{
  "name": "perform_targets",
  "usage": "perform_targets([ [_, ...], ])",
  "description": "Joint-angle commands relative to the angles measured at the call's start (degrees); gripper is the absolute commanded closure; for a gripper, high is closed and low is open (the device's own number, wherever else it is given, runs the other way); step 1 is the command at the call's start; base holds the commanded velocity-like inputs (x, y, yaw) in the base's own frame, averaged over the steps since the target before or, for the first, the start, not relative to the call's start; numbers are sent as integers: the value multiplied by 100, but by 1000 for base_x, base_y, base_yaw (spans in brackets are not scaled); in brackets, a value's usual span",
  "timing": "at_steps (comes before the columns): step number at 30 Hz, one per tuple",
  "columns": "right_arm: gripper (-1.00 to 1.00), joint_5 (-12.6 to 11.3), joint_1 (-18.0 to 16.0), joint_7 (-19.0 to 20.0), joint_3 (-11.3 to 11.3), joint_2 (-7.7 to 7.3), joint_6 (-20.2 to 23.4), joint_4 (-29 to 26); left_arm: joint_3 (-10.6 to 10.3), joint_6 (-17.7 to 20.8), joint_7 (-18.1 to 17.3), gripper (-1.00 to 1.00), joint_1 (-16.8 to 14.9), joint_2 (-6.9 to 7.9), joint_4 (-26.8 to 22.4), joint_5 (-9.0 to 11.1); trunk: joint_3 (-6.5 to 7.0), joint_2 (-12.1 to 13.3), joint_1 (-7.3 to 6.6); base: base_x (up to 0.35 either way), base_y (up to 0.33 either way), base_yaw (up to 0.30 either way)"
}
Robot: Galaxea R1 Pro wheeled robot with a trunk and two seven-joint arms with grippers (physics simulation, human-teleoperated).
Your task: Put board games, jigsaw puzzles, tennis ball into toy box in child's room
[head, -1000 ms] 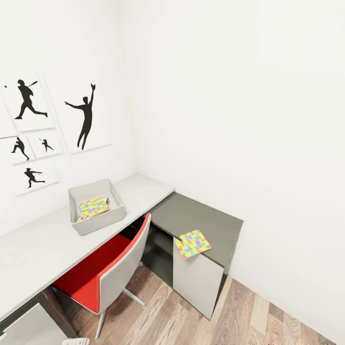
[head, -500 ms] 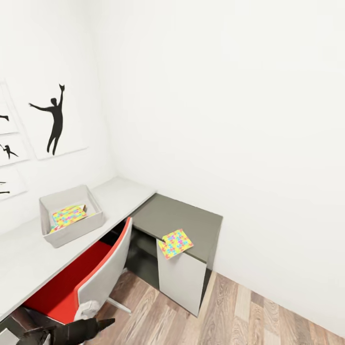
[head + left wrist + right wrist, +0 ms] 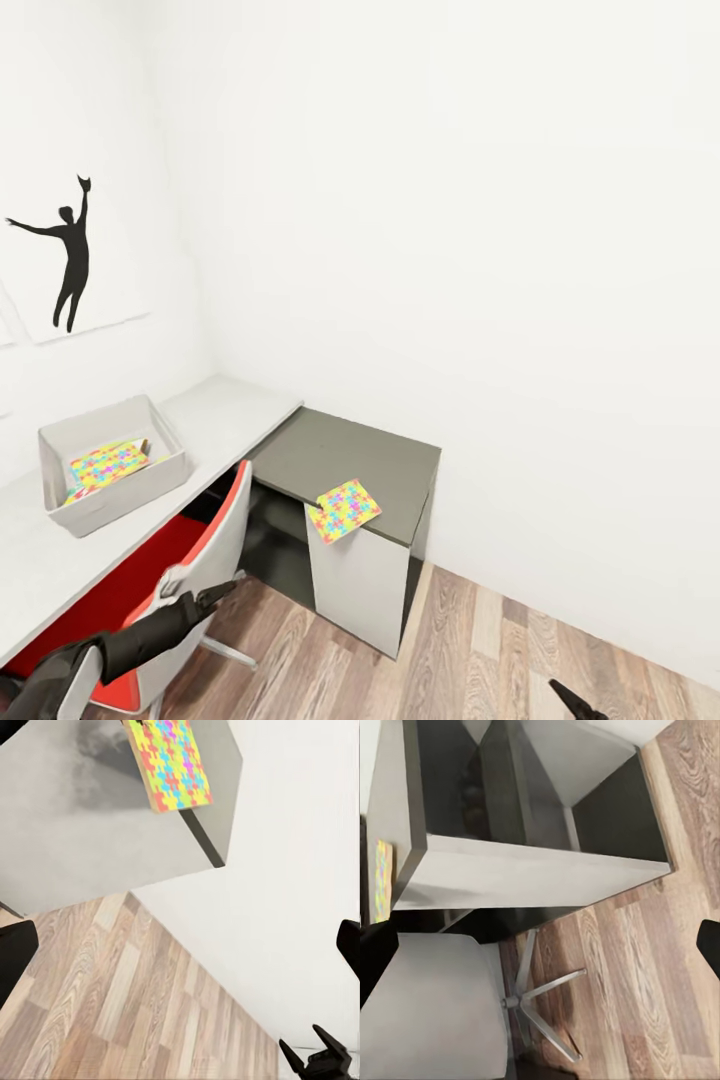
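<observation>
Your loose jigsaw puzzle [image 3: 343, 509], a flat square of yellow, pink, blue and green pieces, lay on the dark grey cabinet [image 3: 350, 462], overhanging its front edge. Another sat inside the toy box [image 3: 112, 474] on the table [image 3: 225, 420]. White walls, plank floor [image 3: 480, 650]. Both grippers' fingers were spread, empty.

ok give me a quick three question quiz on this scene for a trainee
1. True or false: one jigsaw puzzle lies on the dark grey cabinet top, with a corner over its front edge.
2. What lies inside the toy box? A) a tennis ball alone B) a jigsaw puzzle C) nothing
3. Fill in: the chair by the table has a ___ seat.

Key: 1 true; 2 B; 3 red.
</observation>
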Motion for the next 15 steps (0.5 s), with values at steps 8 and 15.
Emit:
perform_targets([
  [8, -100, -157, -31, 47, -120, -209, 120, -37, 27, 29, 1, -100, -12, -7, 5, 134, -12, -13, 4, 3, 0, -10],
  [15, -100, -444, -113, 31, -331, -306, 335, -251, 28, 20, 8, -100, -13, -18, 1, 146, -12, -13, 4, 0, 0, -1],
])
